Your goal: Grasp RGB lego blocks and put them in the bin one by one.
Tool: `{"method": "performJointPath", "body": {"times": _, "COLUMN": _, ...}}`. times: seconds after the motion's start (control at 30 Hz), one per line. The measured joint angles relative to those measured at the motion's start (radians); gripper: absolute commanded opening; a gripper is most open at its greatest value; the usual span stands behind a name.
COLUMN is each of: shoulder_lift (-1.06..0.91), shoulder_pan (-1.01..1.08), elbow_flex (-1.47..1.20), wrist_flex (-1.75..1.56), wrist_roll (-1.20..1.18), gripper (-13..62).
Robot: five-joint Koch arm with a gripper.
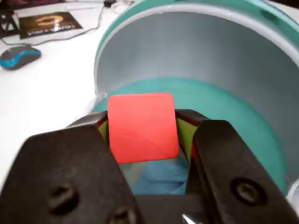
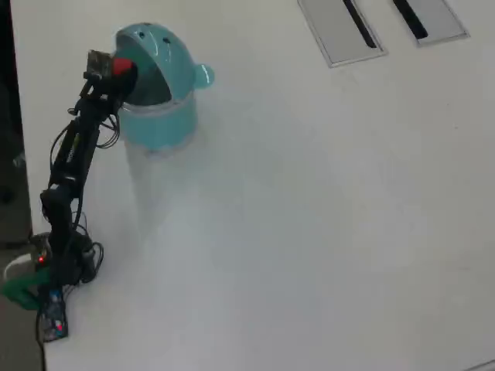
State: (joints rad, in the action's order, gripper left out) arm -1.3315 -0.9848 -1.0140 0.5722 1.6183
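Note:
The red lego block (image 1: 140, 127) fills the middle of the wrist view, pinched between my black jaws. My gripper (image 1: 142, 128) is shut on it and sits at the mouth of the teal bin (image 1: 201, 11), whose grey inner wall curves behind the block. A blurred blue shape (image 1: 163, 176) lies below the red block, inside the bin. The overhead view has the bin (image 2: 161, 120) at the upper left with its domed lid (image 2: 158, 46) tipped back. There my gripper (image 2: 124, 68) holds the red block (image 2: 121, 66) against the opening's left edge. No green block shows clearly.
A blue computer mouse (image 1: 18, 57), a black card with a gold logo (image 1: 49, 23) and a cable lie on the white table beyond the bin. Two grey plates with black slots (image 2: 340, 27) sit at the overhead view's top right. The arm's base (image 2: 54, 263) stands at the left edge.

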Motion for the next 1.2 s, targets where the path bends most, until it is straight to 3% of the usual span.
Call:
{"method": "performJointPath", "body": {"times": 0.4, "shoulder_lift": -0.002, "shoulder_pan": 0.003, "elbow_flex": -0.014, "wrist_flex": -0.002, "wrist_roll": 0.114, "gripper": 31.6}}
{"method": "performJointPath", "body": {"times": 0.77, "shoulder_lift": -0.172, "shoulder_pan": -0.126, "elbow_flex": -0.235, "wrist_flex": -0.002, "wrist_roll": 0.144, "gripper": 31.7}}
{"method": "performJointPath", "body": {"times": 1.2, "shoulder_lift": -0.529, "shoulder_pan": -0.218, "elbow_flex": -0.669, "wrist_flex": -0.002, "wrist_roll": 0.218, "gripper": 31.7}}
